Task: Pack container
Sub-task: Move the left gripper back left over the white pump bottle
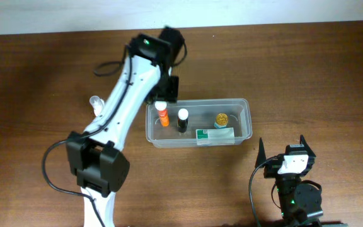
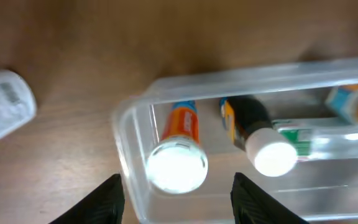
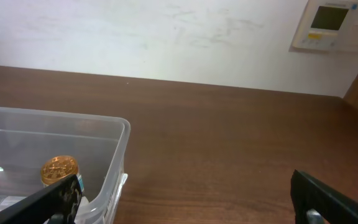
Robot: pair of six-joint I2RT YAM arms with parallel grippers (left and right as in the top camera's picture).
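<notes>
The container (image 1: 198,122) is a clear rectangular tub in the middle of the table. In it stand an orange bottle (image 1: 162,115) with a white cap, a black bottle (image 1: 182,120) and a gold-capped jar (image 1: 222,119), with a green-and-white box (image 1: 215,134) along the near wall. My left gripper (image 1: 164,96) hovers over the tub's left end. In the left wrist view it (image 2: 179,202) is open, its fingers either side of the orange bottle (image 2: 176,163) and clear of it. My right gripper (image 1: 282,154) rests open to the tub's right, holding nothing.
A small clear bottle (image 1: 96,102) with a white label lies on the table left of the tub, also visible in the left wrist view (image 2: 2,106). A wall with a thermostat (image 3: 331,25) stands beyond the table's far edge.
</notes>
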